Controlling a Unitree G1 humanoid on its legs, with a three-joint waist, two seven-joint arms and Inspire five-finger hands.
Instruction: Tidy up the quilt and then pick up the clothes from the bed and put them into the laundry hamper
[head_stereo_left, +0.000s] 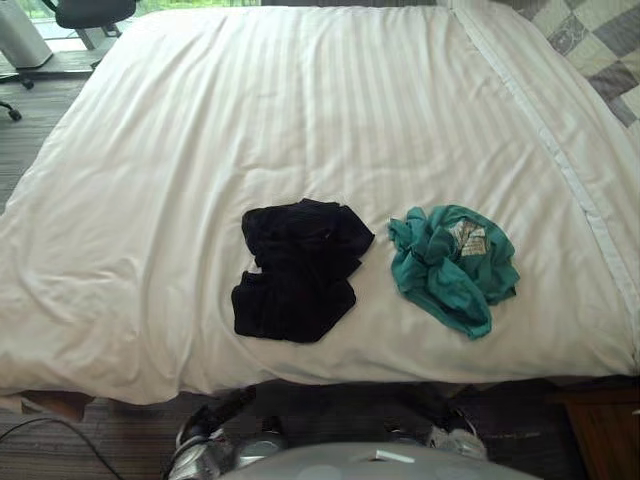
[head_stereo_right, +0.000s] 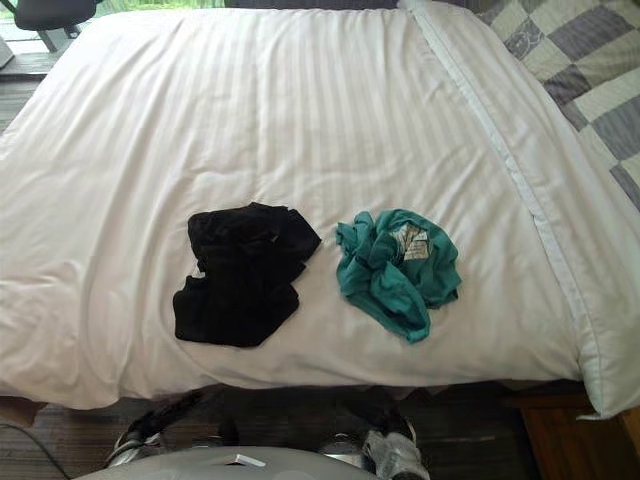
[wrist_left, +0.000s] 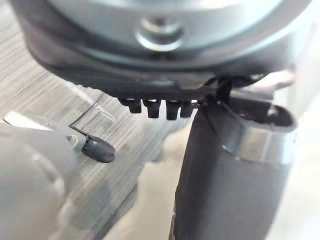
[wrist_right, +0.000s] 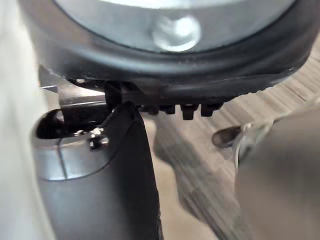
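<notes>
A white striped quilt lies spread flat over the bed, with a few soft creases near its front edge. Two heaps of clothes rest on it near the front. The black garment is left of centre, and a crumpled teal garment with a white label lies a short gap to its right. My left hand hangs low over the grey floor beside the bed, its fingers relaxed and holding nothing. My right hand hangs the same way on the other side, also holding nothing.
A grey-and-white checked cover lies at the bed's far right corner. An office chair stands on the floor beyond the far left corner. A brown wooden piece of furniture sits by the bed's near right corner.
</notes>
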